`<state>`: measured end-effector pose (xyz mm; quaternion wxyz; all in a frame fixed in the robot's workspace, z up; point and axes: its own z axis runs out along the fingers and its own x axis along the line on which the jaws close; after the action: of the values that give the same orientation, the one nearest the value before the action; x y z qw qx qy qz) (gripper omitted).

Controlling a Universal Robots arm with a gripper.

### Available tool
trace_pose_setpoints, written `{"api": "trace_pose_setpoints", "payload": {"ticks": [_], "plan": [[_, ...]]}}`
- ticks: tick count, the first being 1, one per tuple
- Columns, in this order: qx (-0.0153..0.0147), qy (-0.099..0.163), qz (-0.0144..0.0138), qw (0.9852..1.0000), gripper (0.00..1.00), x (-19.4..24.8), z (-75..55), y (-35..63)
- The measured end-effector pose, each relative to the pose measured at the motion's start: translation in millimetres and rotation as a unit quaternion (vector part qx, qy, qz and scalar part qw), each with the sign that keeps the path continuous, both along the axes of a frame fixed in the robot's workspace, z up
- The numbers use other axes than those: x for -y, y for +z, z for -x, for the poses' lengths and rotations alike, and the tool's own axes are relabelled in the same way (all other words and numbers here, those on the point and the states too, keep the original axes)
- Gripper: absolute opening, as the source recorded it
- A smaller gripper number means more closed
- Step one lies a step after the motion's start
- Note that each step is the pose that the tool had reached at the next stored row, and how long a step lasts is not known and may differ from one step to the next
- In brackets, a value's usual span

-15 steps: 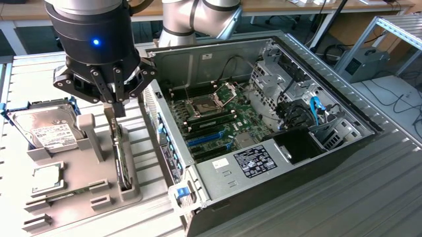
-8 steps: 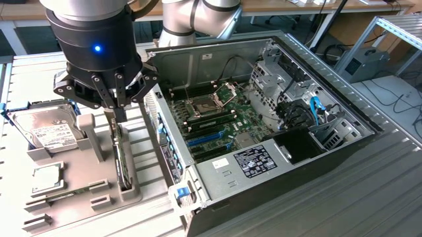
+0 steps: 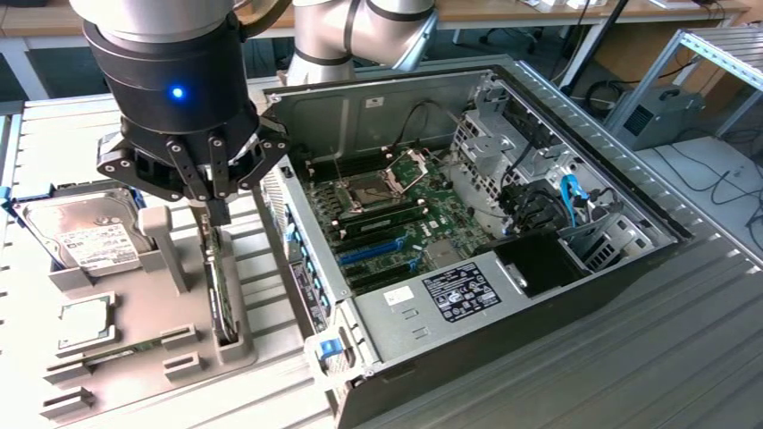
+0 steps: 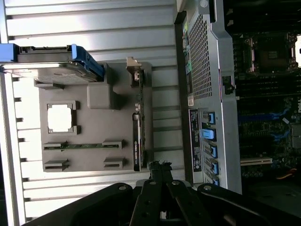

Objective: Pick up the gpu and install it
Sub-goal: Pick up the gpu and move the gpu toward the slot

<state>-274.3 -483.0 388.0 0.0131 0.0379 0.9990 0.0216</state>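
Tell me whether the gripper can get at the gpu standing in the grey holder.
Probably yes: the gripper hangs just above the gpu with nothing between them, though its jaws are shut.

Robotics lab or test workshop, not a home. Evidence: industrial robot arm [image 3: 346,36] over a slatted aluminium bench [image 3: 667,357]; open computer case [image 3: 346,116] with its motherboard [image 3: 394,214] exposed; grey moulded holder [image 3: 131,366] staging loose PC parts (hard drive [image 3: 84,237], gpu [image 3: 222,299] on edge). Behind: an aluminium-profile frame [image 3: 716,45], cables [image 3: 703,179] trailing on the floor, and what look like wooden desks [image 3: 537,13], partly cut off.
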Motion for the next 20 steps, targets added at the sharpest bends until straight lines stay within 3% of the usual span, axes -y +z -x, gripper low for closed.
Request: {"api": "trace_pose_setpoints", "payload": {"ticks": [8,14,20], "plan": [[0.0000,0.000,0.0000,1.0000,0.11,0.0,0.0,0.0],[0.0000,0.000,0.0000,1.0000,0.42,0.0,0.0,0.0],[0.0000,0.000,-0.0001,1.0000,0.42,0.0,0.1,-1.1]]}}
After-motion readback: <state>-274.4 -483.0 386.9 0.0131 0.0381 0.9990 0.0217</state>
